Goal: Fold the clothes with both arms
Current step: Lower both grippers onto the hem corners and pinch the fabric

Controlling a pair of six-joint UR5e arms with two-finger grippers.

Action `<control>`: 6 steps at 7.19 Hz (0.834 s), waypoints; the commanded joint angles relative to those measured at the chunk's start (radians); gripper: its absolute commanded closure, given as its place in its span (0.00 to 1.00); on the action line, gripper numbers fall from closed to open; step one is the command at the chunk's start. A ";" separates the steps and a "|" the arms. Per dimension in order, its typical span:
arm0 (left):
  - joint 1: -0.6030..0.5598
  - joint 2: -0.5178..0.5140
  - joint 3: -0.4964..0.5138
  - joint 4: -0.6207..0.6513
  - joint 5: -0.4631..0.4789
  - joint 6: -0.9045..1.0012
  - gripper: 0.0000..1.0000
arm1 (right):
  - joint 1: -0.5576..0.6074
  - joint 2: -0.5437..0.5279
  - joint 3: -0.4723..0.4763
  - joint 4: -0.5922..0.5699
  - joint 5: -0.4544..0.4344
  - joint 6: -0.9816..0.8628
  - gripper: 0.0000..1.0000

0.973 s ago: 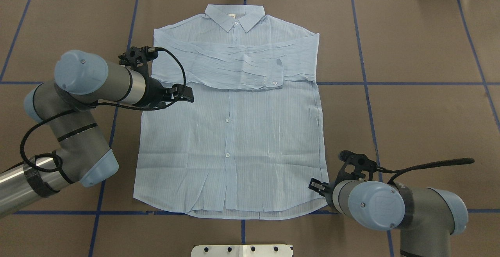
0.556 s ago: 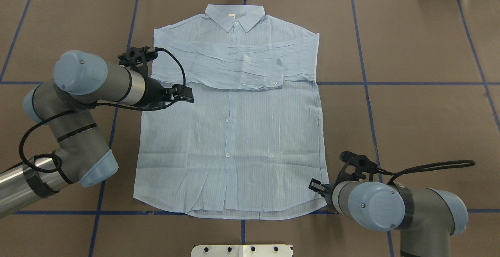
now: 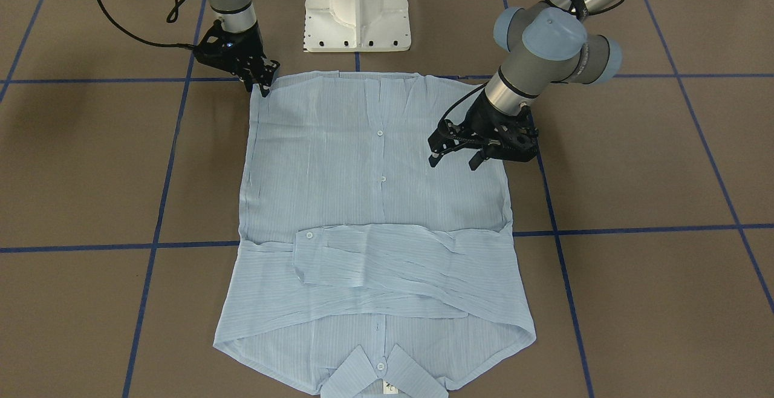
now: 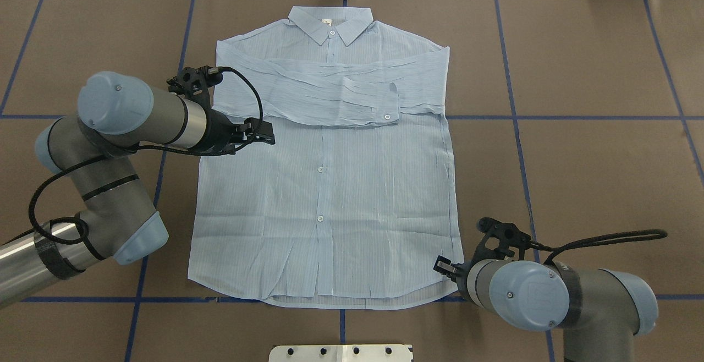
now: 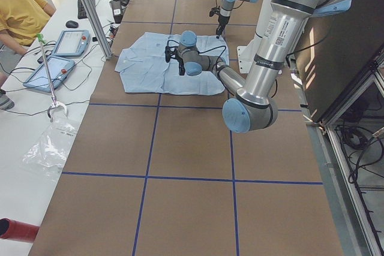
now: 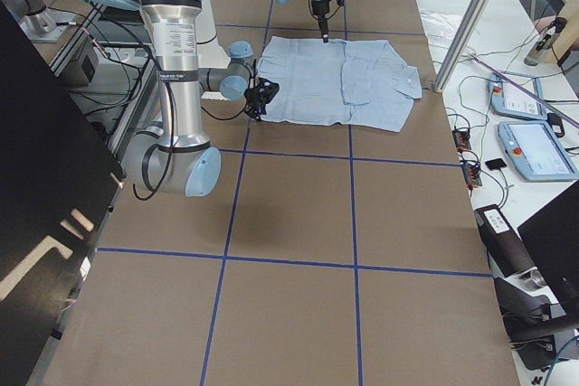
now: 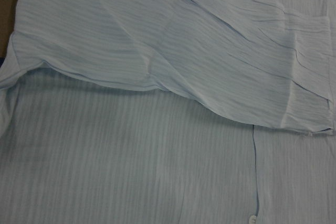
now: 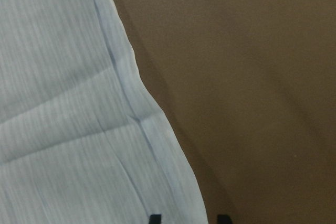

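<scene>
The light blue striped shirt (image 4: 330,186) lies flat and face up on the brown table, collar (image 4: 331,23) at the far edge, both sleeves folded across the chest (image 3: 387,259). My left gripper (image 4: 268,132) hovers open over the shirt's left side, just below the folded sleeve; its spread fingers show in the front view (image 3: 453,161). The left wrist view shows the sleeve and cuff (image 7: 294,98). My right gripper (image 4: 441,265) is open at the shirt's near right hem corner (image 3: 263,83). In the right wrist view its fingertips (image 8: 155,217) stand on either side of the hem edge (image 8: 152,140).
The white pedestal base (image 3: 357,11) stands at the table's near edge behind the hem. Blue tape lines (image 4: 517,131) cross the brown table (image 4: 577,158). An operator in yellow (image 5: 18,10), tablets (image 5: 72,43) and a metal post (image 5: 90,10) are beyond the far edge.
The right arm has shifted slightly toward the near edge, its gripper staying at the hem corner. The left gripper has barely moved. The shirt is unchanged.
</scene>
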 commanded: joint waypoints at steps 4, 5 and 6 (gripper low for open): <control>-0.003 0.006 -0.003 0.000 0.003 -0.051 0.01 | -0.001 -0.008 0.028 -0.002 0.008 0.003 1.00; -0.006 0.009 -0.014 0.000 0.006 -0.056 0.00 | 0.000 -0.024 0.057 -0.002 0.011 0.003 1.00; -0.004 0.047 -0.040 0.000 0.012 -0.058 0.00 | 0.000 -0.037 0.073 -0.002 0.012 0.002 1.00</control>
